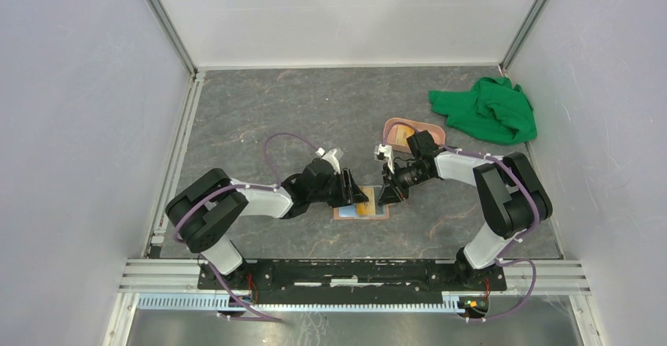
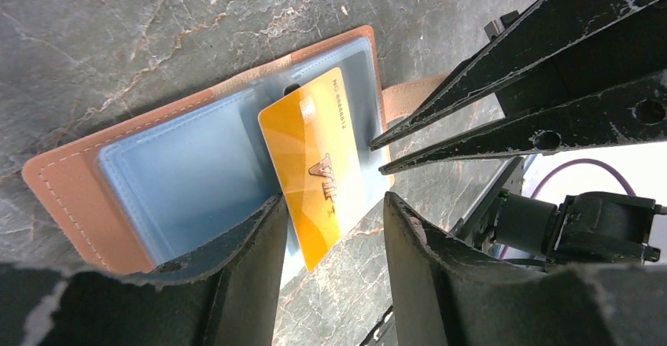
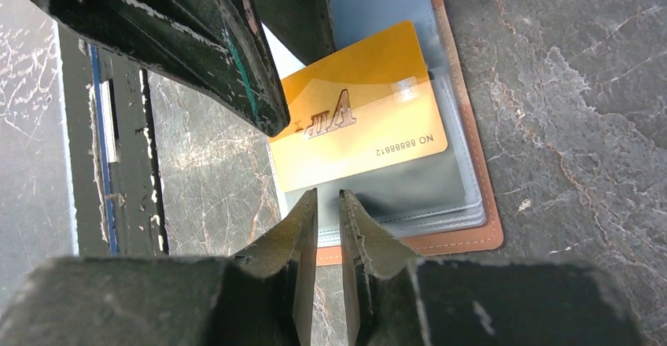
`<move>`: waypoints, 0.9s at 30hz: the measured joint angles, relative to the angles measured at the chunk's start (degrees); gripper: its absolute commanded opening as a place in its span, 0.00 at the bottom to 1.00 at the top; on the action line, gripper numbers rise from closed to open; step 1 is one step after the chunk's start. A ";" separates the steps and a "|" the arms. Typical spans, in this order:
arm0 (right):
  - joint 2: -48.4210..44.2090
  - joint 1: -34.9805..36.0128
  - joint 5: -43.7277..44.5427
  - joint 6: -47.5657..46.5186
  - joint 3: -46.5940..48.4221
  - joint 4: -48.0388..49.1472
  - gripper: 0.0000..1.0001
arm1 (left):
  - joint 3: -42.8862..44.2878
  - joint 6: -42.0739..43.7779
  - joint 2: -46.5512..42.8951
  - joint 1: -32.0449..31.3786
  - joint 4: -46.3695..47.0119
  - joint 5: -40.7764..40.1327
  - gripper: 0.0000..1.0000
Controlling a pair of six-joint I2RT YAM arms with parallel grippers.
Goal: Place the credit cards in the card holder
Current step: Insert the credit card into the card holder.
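One small, flat tan-brown leather-like card holder (image 1: 343,214) lies open on the grey marbled table (image 1: 315,110), between the two arms. One orange-yellow plastic credit card (image 2: 315,165) is tucked partway into a clear plastic sleeve of it, with its free end sticking out past the sleeve edge.

The left gripper (image 2: 334,199) has its two fingers well apart on either side of the card's free end, and they do not clamp it. The right gripper (image 3: 328,194) has its two fingers almost together, with only a thin slit between them, and the tips sit at the edge of the plastic sleeves.

Only the top view shows the one pink oval tray (image 1: 435,131) behind the right arm. Another orange-yellow card lies in it. That view alone also shows the one crumpled green cloth (image 1: 488,110), further back on the right. The wrist views alone show the card's printed number and lettering and the stitching on the leather border.
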 measured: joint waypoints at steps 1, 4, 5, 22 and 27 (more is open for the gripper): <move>-0.04 -0.02 0.07 -0.20 0.00 -0.11 0.22 | 0.22 0.31 -0.44 -0.09 -1.01 -0.35 0.55; -0.11 -0.02 0.13 -0.61 0.00 -0.28 0.22 | 1.20 0.87 -0.96 -0.33 -3.63 -1.38 0.55; -0.11 -0.02 0.13 -0.68 0.00 -0.31 0.22 | 1.51 1.07 -0.96 -0.46 -4.13 -1.64 0.55; -1.14 -0.02 1.03 -2.14 0.00 -1.16 0.23 | 6.08 1.86 2.54 -5.31 -7.21 -3.61 0.48; -1.55 -0.02 1.03 -4.31 0.13 -2.91 0.27 | 8.02 1.81 4.15 -5.99 -7.32 -4.63 0.48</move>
